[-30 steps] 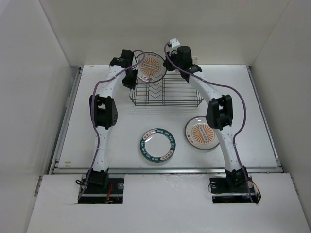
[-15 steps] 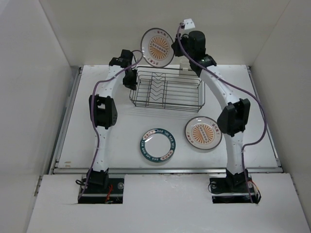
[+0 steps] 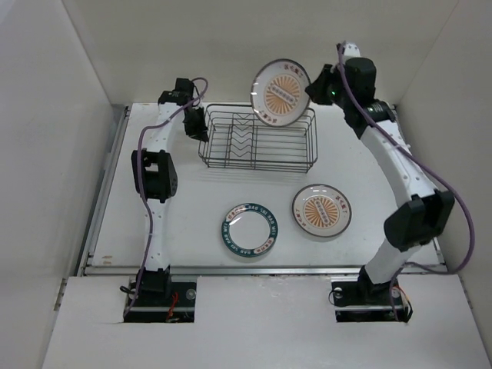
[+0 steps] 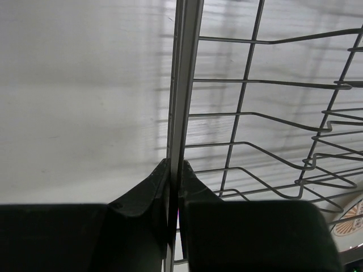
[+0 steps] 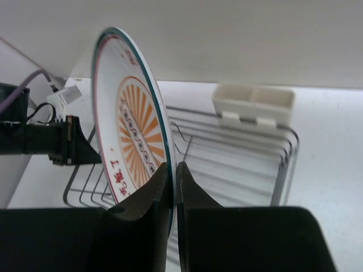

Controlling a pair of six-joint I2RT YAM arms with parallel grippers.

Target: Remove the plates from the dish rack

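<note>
right wrist view: right gripper (image 5: 173, 169) clamped on round white orange-sunburst plate (image 5: 133, 130), held above dark wire dish rack (image 4: 184, 68) at far edge of desk (image 3: 369, 161); left gripper (image 4: 176, 165) clamped on rack rim

site: robot lab cell | cue: white panel walls (image 3: 46, 154), white table (image 3: 200, 192)

From my console the dish rack (image 3: 257, 138) reads as thin dark metal wire with a dull sheen, its clip (image 5: 253, 105) smooth white plastic; the tabletop (image 3: 192, 207) is matt white. The sunburst plate (image 5: 133, 153) looks glossy and glazed, smooth like ceramic; the fingers of the left end effector (image 4: 174, 170) and right end effector (image 5: 173, 175) are matt black plastic.
</note>
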